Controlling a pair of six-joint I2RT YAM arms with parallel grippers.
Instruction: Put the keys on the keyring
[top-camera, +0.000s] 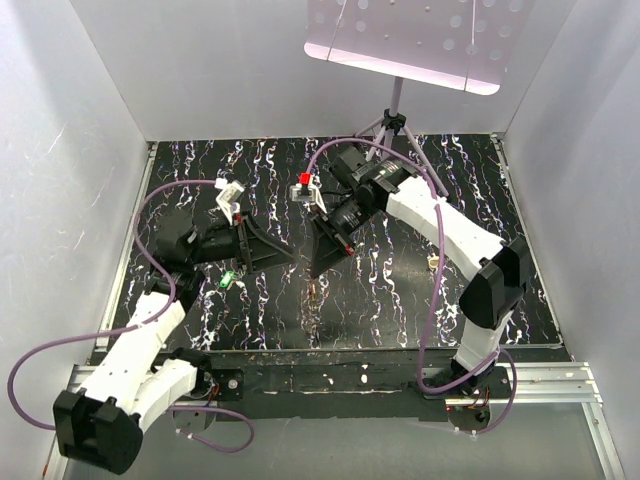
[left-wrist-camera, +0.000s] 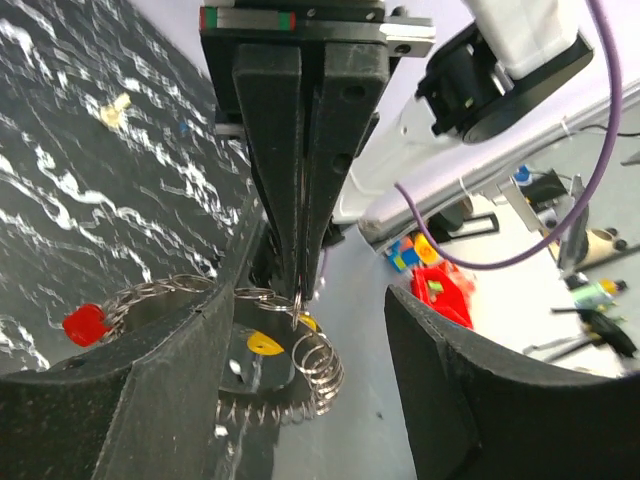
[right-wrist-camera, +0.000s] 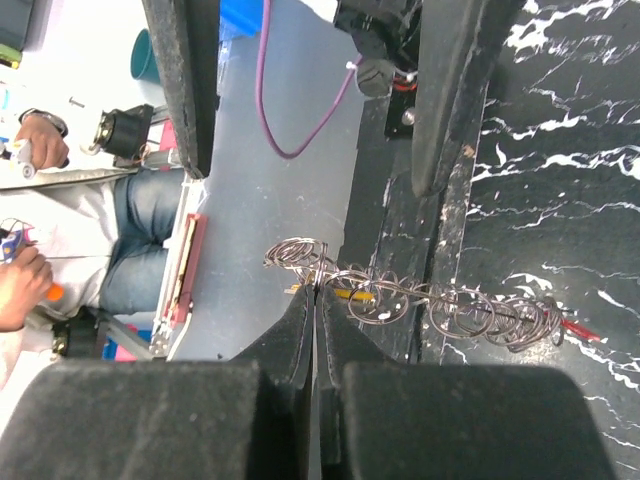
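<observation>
While the right gripper (right-wrist-camera: 315, 292) is clamped on the coiled silver wire keyring (right-wrist-camera: 450, 308), held over the black white-veined table (top-camera: 250, 160), the left gripper (right-wrist-camera: 315, 175) stands spread apart nearby (a red-headed key (left-wrist-camera: 85, 323) and a yellow-headed key (left-wrist-camera: 262, 343) sit among its loops).

Top cam overhead, looks down on table (top-camera: 380, 300); wrist cams close, share keyring (right-wrist-camera: 450, 308)

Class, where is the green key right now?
Top view: the green key lies on the table, left side, just below and left of the left pincer, beside the left arm.
</observation>
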